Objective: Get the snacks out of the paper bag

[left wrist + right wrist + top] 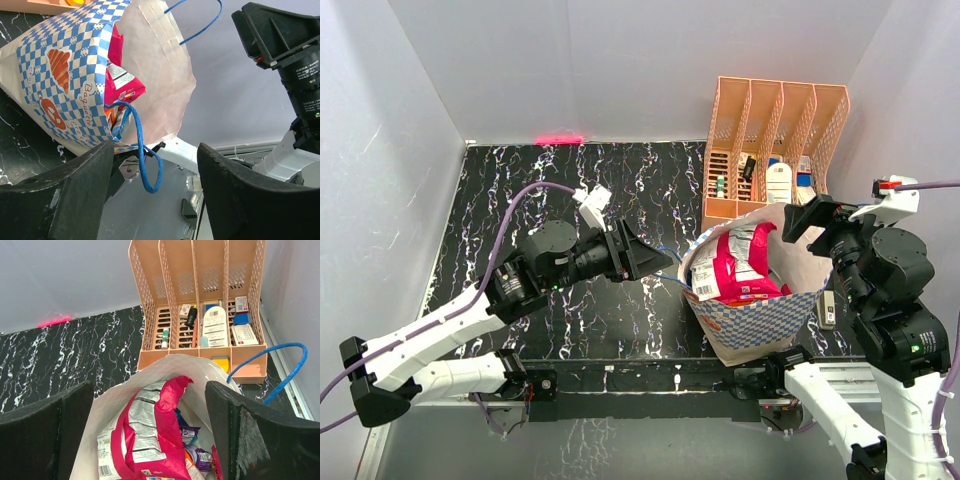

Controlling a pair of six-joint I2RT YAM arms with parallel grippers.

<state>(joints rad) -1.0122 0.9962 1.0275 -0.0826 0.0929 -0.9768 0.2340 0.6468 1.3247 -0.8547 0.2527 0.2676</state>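
The blue-and-white checkered paper bag (760, 318) stands open at the table's front right. A large magenta-and-silver snack packet (734, 265) sticks out of it, and smaller purple, blue and orange packets (196, 456) lie deeper inside. My left gripper (648, 258) is open and empty just left of the bag, pointing at its side (60, 75). The bag's blue cord handle (144, 159) hangs between its fingers. My right gripper (798, 218) is open and empty above the bag's mouth, with its fingers to the right of the magenta packet (160, 435). In the right wrist view the gripper (150, 417) looks down into the bag (165, 365).
A peach-orange slotted organizer (775, 150) with small items stands right behind the bag, against the back right wall; it also shows in the right wrist view (200, 300). White walls close the table on three sides. The black marbled tabletop (550, 180) stretches to the left.
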